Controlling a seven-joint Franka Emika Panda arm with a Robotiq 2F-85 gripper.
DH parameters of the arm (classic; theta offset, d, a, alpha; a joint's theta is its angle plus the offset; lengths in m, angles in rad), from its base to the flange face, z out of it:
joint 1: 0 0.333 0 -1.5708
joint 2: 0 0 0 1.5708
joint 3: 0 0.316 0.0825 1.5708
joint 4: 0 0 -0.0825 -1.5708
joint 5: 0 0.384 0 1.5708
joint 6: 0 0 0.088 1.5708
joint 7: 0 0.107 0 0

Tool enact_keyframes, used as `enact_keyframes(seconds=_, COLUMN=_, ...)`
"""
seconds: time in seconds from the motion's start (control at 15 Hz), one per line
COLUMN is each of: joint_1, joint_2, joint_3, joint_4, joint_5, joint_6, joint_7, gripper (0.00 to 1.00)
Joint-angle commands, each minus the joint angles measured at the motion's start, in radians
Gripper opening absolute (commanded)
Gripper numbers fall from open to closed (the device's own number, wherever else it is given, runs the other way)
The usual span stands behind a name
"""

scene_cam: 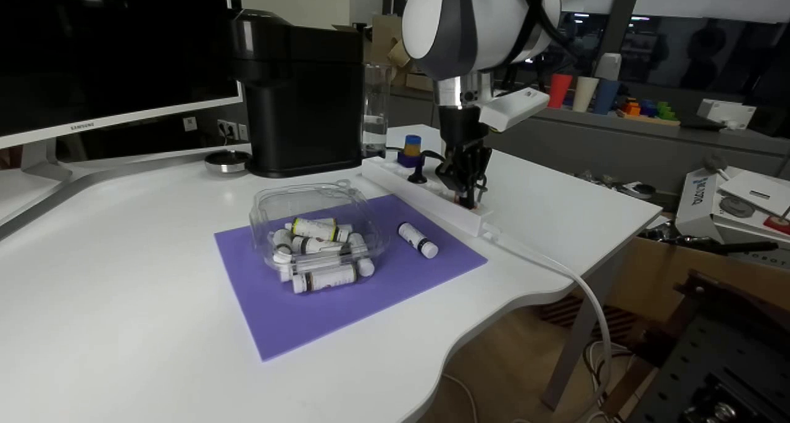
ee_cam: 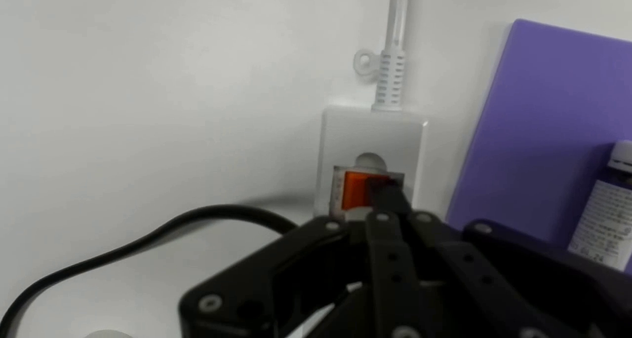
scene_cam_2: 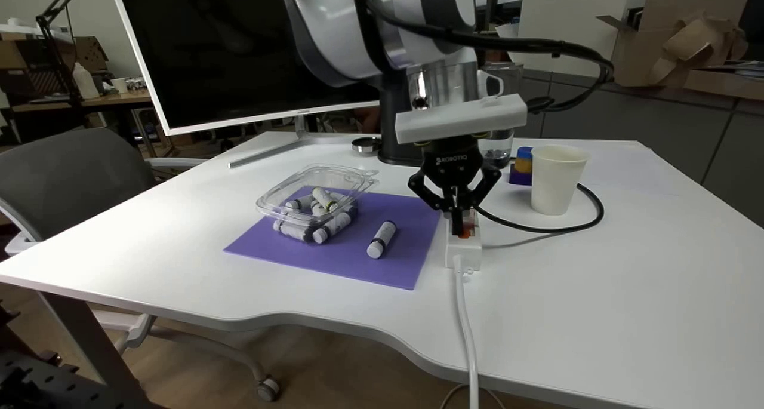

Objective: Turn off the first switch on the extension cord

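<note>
The extension cord (scene_cam: pixel 432 207) is a white power strip on the white table; it also shows in an exterior view (scene_cam_2: pixel 455 256) and the wrist view (ee_cam: pixel 370 133). Its end switch (ee_cam: pixel 354 191) is orange and sits in a clear frame near the white cable; a bit of orange shows in an exterior view (scene_cam_2: pixel 468 230). My gripper (ee_cam: pixel 387 192) points down with its fingers together and nothing between them. Its tips are over the right part of the switch and appear to touch it; they cover that part. Whether the switch is pressed down cannot be told.
A black plug (scene_cam: pixel 418 175) and its cable rise from the strip. A purple mat (scene_cam: pixel 345 312) beside the strip bears a clear box (scene_cam: pixel 265 207) of small bottles and a loose bottle (scene_cam_2: pixel 382 239). A paper cup (scene_cam_2: pixel 555 185) and colored blocks (scene_cam_2: pixel 522 167) stand near the strip.
</note>
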Motion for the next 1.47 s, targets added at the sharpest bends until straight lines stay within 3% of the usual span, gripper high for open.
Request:
enact_keyframes(seconds=0.0, joint_1=0.052, joint_2=0.014, joint_3=-0.034, joint_4=0.005, joint_5=-0.043, joint_6=0.021, joint_7=0.104, gripper=0.0)
enact_keyframes(seconds=0.53, joint_1=0.076, joint_2=-0.196, joint_3=-0.027, joint_4=-0.138, joint_5=-0.026, joint_6=0.003, joint_7=0.134, gripper=0.0)
enact_keyframes(seconds=0.6, joint_1=0.077, joint_2=-0.233, joint_3=-0.023, joint_4=-0.157, joint_5=-0.02, joint_6=-0.012, joint_7=0.133, gripper=0.26)
enact_keyframes(seconds=0.73, joint_1=0.072, joint_2=-0.298, joint_3=-0.01, joint_4=-0.184, joint_5=-0.009, joint_6=-0.038, joint_7=0.127, gripper=0.31)
enact_keyframes(seconds=1.4, joint_1=0.071, joint_2=-0.523, joint_3=0.03, joint_4=-0.23, joint_5=0.049, joint_6=-0.23, joint_7=0.138, gripper=0.98)
